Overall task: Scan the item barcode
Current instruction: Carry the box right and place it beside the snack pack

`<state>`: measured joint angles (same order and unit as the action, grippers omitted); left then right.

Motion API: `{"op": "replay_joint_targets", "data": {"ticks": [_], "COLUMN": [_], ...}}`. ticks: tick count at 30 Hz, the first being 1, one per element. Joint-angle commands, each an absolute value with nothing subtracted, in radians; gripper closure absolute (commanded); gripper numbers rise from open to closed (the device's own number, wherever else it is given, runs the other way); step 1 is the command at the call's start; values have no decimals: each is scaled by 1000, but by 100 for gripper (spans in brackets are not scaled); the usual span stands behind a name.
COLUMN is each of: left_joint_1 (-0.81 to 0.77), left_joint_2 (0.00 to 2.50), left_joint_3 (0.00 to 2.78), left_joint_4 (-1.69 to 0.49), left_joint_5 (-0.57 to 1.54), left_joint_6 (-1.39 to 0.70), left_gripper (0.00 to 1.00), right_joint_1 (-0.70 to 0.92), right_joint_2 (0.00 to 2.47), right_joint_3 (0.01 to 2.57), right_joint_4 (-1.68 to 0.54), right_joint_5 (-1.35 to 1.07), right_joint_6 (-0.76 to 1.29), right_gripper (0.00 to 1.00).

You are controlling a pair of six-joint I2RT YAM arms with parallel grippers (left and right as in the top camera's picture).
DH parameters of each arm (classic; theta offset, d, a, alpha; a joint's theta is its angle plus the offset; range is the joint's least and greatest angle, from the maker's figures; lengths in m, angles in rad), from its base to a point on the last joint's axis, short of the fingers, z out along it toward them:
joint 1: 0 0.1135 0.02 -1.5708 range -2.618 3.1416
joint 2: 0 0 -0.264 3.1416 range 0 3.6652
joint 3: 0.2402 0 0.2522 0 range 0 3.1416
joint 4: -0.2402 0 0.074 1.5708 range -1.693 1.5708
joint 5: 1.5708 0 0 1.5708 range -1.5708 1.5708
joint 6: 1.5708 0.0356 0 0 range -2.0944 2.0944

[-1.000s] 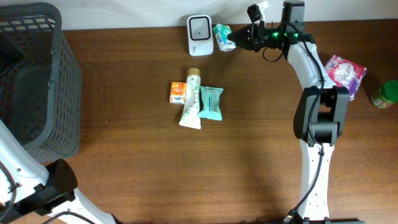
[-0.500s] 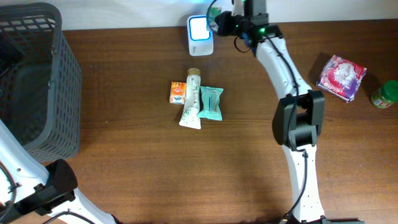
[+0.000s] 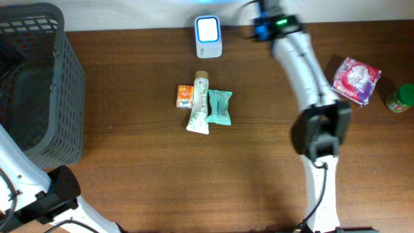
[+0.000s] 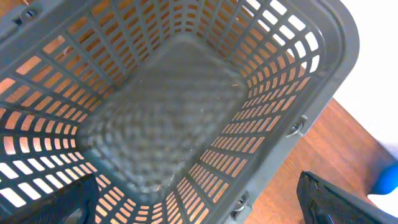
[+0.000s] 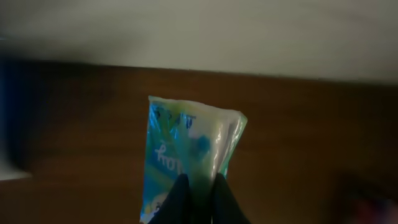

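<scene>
Your right gripper (image 5: 199, 186) — clamped on the green packet (image 5: 186, 149) — has swung off the lit scanner (image 3: 207, 30); scan likely done.

Pink packet (image 3: 356, 79) lies near a green jar (image 3: 401, 98).

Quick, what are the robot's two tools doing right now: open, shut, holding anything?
Left tool: open, holding nothing.
Right tool: shut on a green-and-white packet.
</scene>
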<state>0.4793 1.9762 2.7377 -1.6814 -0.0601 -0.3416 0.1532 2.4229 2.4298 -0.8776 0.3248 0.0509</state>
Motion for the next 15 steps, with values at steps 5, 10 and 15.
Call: {"op": "replay_joint_targets", "data": {"ticks": [5, 10, 15], "left_joint_1": [481, 481, 481], "left_joint_2": [1971, 1971, 1971], "left_joint_3": [2740, 2740, 2740], "left_joint_4": [-1682, -1682, -1682], "left_joint_5": [-65, -65, -65], "left_joint_6": [-348, -348, -348], "left_gripper": [1, 1, 1], "right_joint_1": [-247, -294, -294], "right_joint_2": [2365, 2366, 2362], "right_joint_3": [2383, 2132, 2112], "right_joint_4": [-1148, -1002, -1004], "right_joint_5": [180, 0, 244], "right_joint_6": [87, 87, 87], "right_gripper": [96, 96, 73]}}
